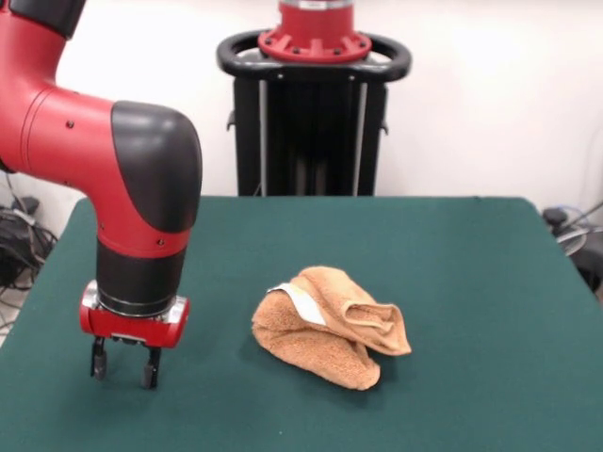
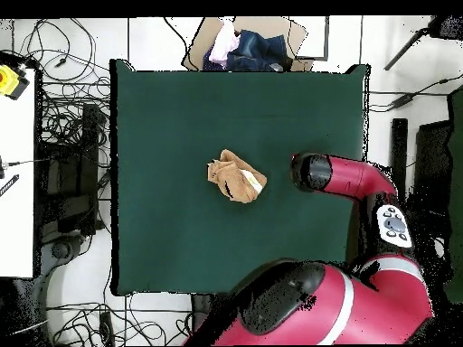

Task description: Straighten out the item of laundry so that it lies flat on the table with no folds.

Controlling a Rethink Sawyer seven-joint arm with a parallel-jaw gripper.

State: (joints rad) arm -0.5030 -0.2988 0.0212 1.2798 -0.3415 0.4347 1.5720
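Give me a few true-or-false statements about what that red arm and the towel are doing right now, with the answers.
1. The towel lies spread flat on the table. False: it is crumpled in a folded heap.
2. The gripper holds nothing. True: its two fingers hang open and empty just above the green top.
3. The gripper is touching the towel. False: it stands off to one side, with bare table between them.
4. A small white tag shows on the towel. True.
5. The towel hangs over the table's edge. False: it sits near the middle of the table, as the overhead view shows.
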